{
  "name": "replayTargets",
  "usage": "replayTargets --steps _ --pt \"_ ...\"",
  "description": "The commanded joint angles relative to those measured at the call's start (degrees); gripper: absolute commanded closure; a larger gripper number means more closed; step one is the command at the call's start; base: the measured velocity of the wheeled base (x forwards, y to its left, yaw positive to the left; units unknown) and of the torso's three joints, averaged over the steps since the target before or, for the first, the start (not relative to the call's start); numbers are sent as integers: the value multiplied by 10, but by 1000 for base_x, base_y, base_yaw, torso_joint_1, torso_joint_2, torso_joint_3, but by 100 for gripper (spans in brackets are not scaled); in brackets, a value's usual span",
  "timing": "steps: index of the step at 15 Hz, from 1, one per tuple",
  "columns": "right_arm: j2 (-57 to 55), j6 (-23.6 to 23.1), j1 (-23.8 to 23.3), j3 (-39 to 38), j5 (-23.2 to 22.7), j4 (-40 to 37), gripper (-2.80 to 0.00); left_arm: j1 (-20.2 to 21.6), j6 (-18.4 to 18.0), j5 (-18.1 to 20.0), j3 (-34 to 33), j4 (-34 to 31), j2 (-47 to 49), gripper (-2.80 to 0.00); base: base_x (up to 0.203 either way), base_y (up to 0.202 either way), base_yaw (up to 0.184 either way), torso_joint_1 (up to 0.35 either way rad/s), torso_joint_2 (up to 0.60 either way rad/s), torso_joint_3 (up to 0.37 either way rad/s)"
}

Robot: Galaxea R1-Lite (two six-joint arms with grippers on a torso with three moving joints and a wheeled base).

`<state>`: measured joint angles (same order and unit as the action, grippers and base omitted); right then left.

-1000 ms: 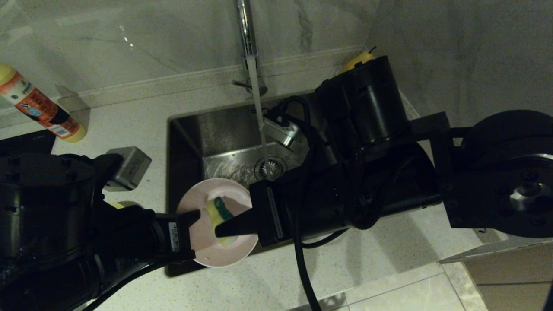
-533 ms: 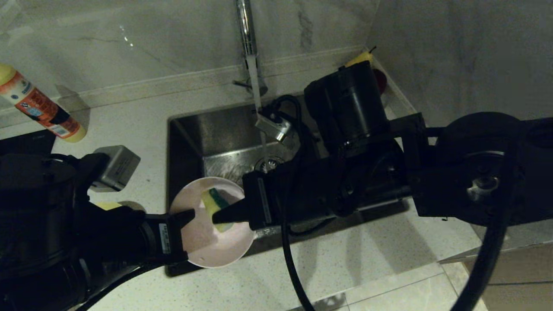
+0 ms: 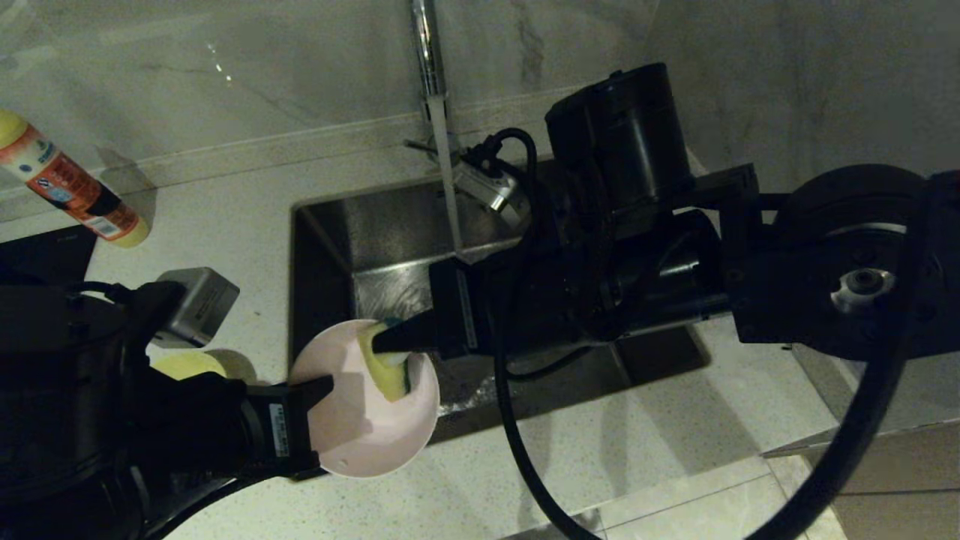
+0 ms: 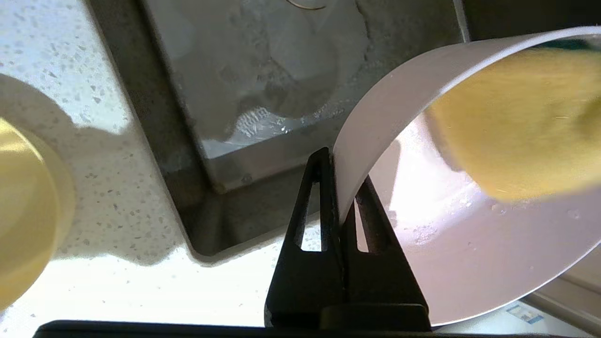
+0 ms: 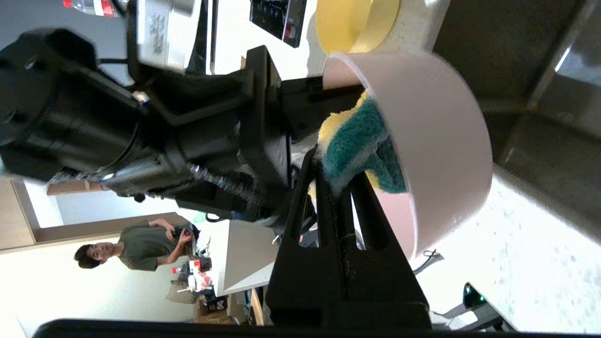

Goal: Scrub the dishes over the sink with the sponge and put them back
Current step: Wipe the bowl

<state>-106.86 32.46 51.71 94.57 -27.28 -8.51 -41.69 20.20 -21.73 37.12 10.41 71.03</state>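
A pale pink bowl (image 3: 352, 427) hangs tilted over the near left corner of the steel sink (image 3: 390, 232). My left gripper (image 3: 319, 390) is shut on its rim, one finger inside and one outside the wall (image 4: 342, 171). The right gripper (image 3: 382, 345) comes in from the right, shut on the green and yellow sponge (image 3: 390, 375). The sponge presses against the bowl's inner wall near its far rim (image 5: 352, 141). In the wrist views the pink bowl (image 4: 469, 244) (image 5: 436, 141) fills the space beyond each gripper (image 5: 335, 169). A yellow bowl (image 3: 187, 366) stands on the counter to the left of the sink.
Water runs from the faucet (image 3: 431, 52) into the sink behind the bowl. An orange and white bottle (image 3: 67, 187) stands on the counter at the far left. The right arm's bulk covers the sink's right half and the drain.
The left gripper has drawn the pink bowl slightly nearer and to the left. The right gripper has slid the sponge from the bowl's middle up to its far rim, and the right arm has moved with it.
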Motion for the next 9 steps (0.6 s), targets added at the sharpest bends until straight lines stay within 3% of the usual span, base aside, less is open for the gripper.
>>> replayTargets --steps 1,9 --pt "30 2 1 -27 -1 -3 0 1 4 -2 -1 1 -2 0 0 0 0 0 0 0" --pt "171 -2 12 -131 -1 -4 0 14 18 -2 3 1 14 0 0 0 0 0 0 0"
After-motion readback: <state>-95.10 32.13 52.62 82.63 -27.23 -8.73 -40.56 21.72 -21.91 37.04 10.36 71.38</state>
